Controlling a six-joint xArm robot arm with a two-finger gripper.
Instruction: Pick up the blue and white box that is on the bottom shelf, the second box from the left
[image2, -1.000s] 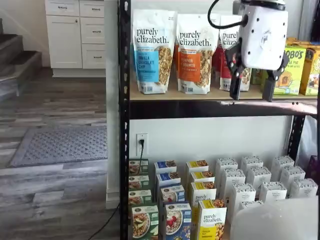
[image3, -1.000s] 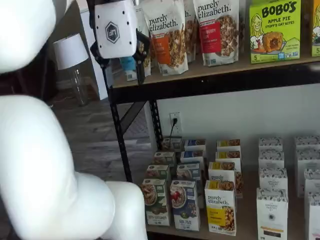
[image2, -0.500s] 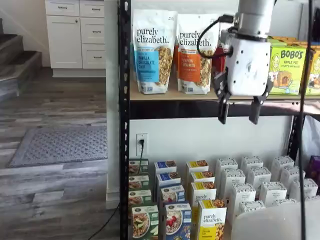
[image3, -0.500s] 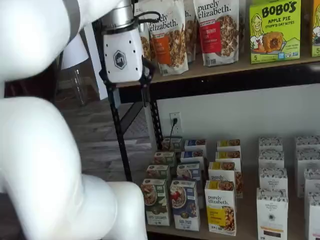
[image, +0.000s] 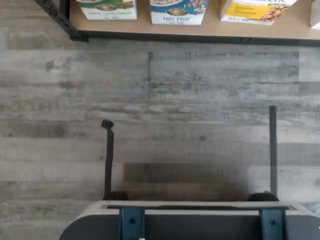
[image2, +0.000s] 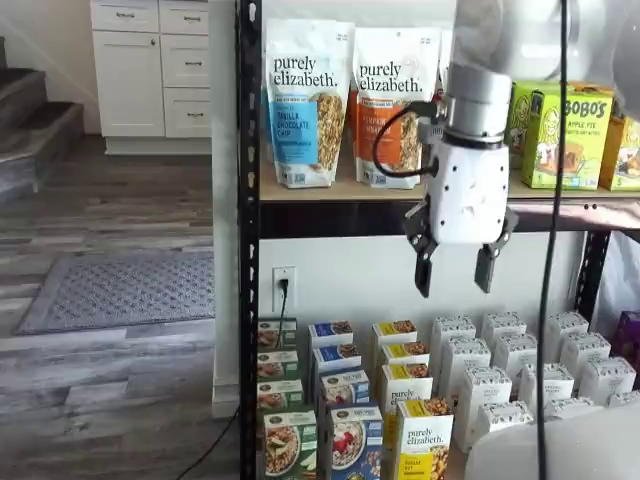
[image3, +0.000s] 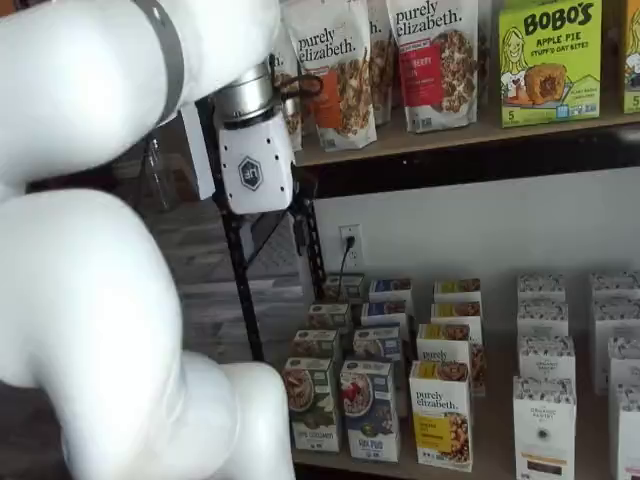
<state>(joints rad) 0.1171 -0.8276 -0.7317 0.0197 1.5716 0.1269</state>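
The blue and white box (image2: 355, 443) stands upright at the front of the bottom shelf (image3: 495, 432), between a green-fronted box (image2: 290, 445) and a yellow "purely elizabeth" box (image2: 425, 440). It shows in both shelf views (image3: 370, 410), and its lower edge shows in the wrist view (image: 177, 12). More boxes of its kind stand in a row behind it. My gripper (image2: 453, 275) hangs in front of the rack, just under the upper shelf and well above the box. Its two black fingers are plainly apart and hold nothing. In a shelf view (image3: 268, 235) it hangs up and to the left of the box.
Granola bags (image2: 305, 100) and green BOBO'S boxes (image3: 548, 55) stand on the upper shelf. White boxes (image2: 515, 370) fill the right part of the bottom shelf. A black rack post (image2: 248, 250) is at the left. The wrist view shows wood floor (image: 160, 110) and a dark mount (image: 195, 220).
The gripper has come down from the level of the upper shelf's bags to just below that shelf's rail, and has shifted sideways toward the row of blue boxes. Its fingers stay apart.
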